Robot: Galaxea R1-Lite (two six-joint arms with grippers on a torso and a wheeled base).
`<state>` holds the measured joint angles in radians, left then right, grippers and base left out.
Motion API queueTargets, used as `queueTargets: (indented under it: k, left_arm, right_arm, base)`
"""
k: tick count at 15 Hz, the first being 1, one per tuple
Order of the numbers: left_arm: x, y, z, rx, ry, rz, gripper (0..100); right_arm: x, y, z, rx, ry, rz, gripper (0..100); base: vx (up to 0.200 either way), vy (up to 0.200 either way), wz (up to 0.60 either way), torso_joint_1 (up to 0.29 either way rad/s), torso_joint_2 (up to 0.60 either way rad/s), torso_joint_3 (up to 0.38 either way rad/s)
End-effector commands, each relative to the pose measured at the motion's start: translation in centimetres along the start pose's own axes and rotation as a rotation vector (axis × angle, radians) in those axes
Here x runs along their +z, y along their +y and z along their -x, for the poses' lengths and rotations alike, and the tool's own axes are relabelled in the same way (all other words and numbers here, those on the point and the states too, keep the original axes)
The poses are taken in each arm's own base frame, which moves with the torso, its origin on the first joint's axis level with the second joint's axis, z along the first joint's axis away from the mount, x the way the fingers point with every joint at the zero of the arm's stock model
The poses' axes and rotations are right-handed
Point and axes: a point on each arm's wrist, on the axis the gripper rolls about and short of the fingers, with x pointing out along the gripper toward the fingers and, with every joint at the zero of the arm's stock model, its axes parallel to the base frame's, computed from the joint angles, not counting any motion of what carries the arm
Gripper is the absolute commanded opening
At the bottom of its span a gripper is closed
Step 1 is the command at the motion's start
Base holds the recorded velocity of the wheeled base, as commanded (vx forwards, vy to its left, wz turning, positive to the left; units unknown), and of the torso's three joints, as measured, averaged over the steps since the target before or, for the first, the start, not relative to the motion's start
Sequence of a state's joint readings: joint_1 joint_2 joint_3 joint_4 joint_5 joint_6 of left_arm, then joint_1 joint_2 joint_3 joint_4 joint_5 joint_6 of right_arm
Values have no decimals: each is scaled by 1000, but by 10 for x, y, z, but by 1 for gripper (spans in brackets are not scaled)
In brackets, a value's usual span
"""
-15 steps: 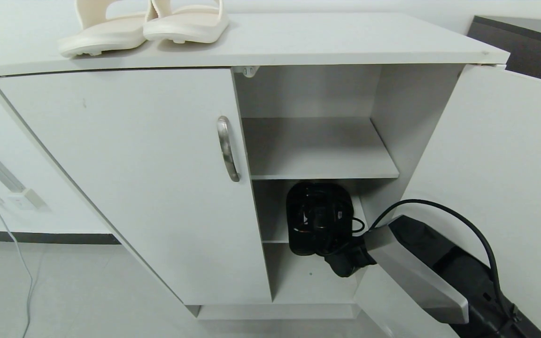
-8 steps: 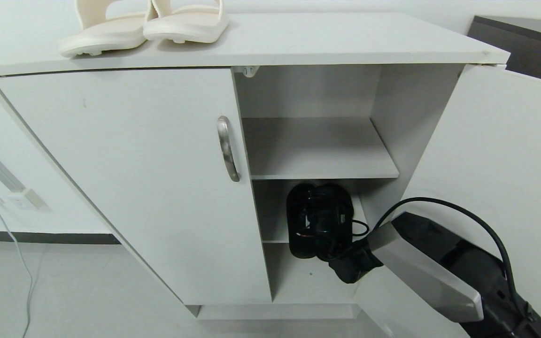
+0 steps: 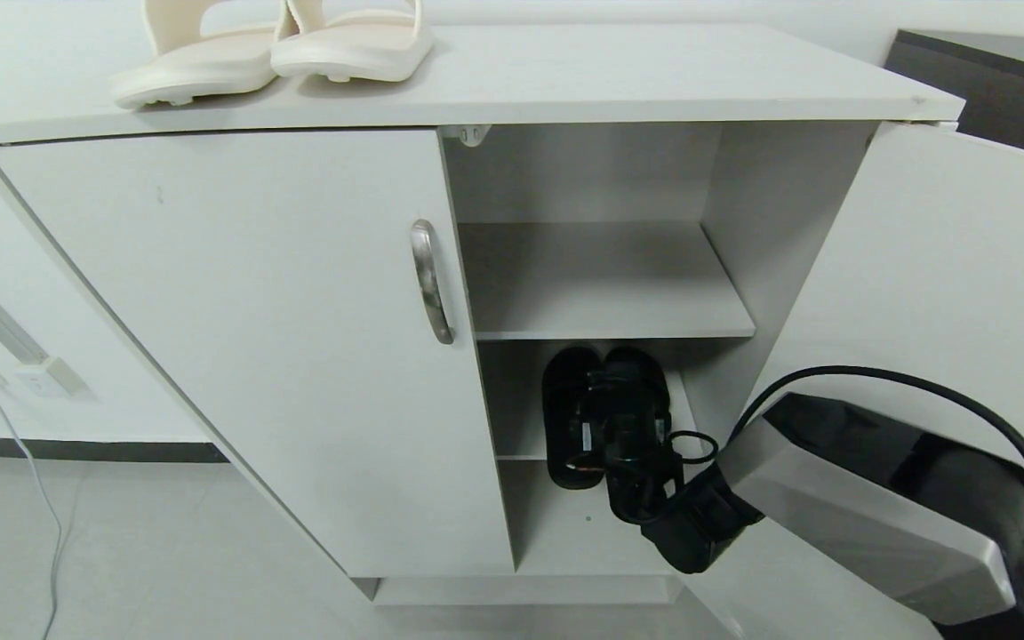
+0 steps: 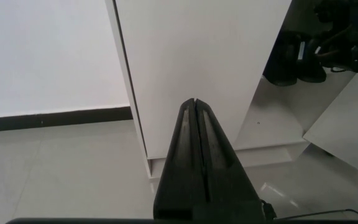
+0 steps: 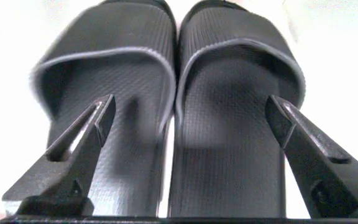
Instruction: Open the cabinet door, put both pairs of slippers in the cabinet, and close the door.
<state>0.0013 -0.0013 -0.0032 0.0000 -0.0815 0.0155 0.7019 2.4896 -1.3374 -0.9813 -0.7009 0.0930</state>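
black slippers (image 5: 229,143) flanked by right end effector (image 5: 190,104), spread wide

I see my left gripper (image 4: 194,102), fingers pressed together, just before the closed door (image 4: 197,50) of the cabinet (image 4: 269,118); black slippers (image 4: 286,61) sit inside the cabinet's open side.

cream slippers (image 3: 272,53): tops cut off | black slippers (image 3: 565,400): one apparently half hidden
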Motion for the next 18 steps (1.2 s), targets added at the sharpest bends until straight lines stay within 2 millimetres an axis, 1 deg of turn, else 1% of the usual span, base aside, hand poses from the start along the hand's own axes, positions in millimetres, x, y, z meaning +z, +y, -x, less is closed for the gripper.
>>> queueTargets:
  k: [1, 3, 6, 7, 9, 10, 15, 18]
  left_arm:
    - [0, 0, 0, 0, 1, 0, 0]
    - [0, 0, 0, 0, 1, 0, 0]
    - [0, 0, 0, -1, 1, -1, 0]
    - [0, 0, 0, -1, 1, -1, 0]
    - [0, 0, 0, -3, 1, -1, 0]
    - [0, 0, 0, -1, 1, -1, 0]
    - [0, 0, 0, -1, 1, -1, 0]
    - [0, 0, 0, -1, 1, 0, 0]
  right_arm:
    - [17, -8, 38, 40, -15, -8, 100]
    - [13, -17, 61, 67, -11, -5, 100]
    - [15, -22, 98, 136, -12, -3, 100]
    - [23, -26, 116, 185, -14, -2, 100]
    - [34, -28, 131, 223, -25, -10, 100]
    - [37, -25, 135, 236, -31, -9, 100]
    - [34, -25, 135, 235, -23, -2, 100]
    - [35, -25, 135, 235, -24, -3, 100]
  base:
    - [0, 0, 0, 0, 0, 0]
    - [0, 0, 0, 0, 0, 0]
    - [0, 0, 0, 0, 0, 0]
    - [0, 0, 0, 0, 0, 0]
    - [0, 0, 0, 0, 0, 0]
    - [0, 0, 0, 0, 0, 0]
    - [0, 0, 0, 0, 0, 0]
    - [-200, 0, 0, 4, 4, 1]
